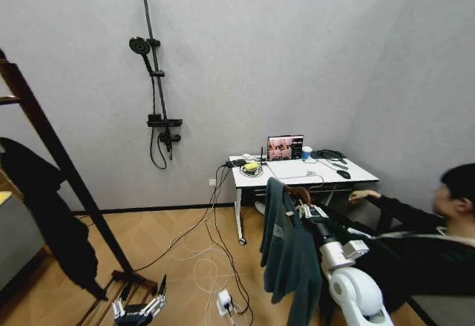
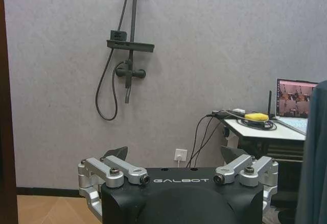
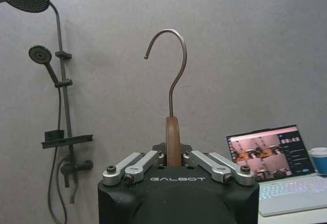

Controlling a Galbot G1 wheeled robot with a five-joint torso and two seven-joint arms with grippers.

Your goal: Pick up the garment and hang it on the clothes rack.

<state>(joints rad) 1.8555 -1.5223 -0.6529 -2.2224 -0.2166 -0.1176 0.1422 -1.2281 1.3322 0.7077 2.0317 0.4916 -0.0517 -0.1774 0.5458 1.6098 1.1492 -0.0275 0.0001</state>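
Right pincer (image 3: 173, 157): clamped on the wooden hanger (image 3: 172, 141), metal hook upright above it; arm raised forward at the robot's right. Garment (image 1: 289, 255): teal sweatshirt, hanging from that hanger, clear of the floor, in front of the worktop (image 1: 356, 171). Left pincer (image 1: 138, 310): open, held low near the clothes rack (image 1: 56, 155) base.

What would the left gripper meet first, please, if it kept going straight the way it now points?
Probably nothing nearby: the open left gripper faces bare floor and then the grey wall, roughly around the wall socket between the shower fitting and the desk. Depth is hard to judge.
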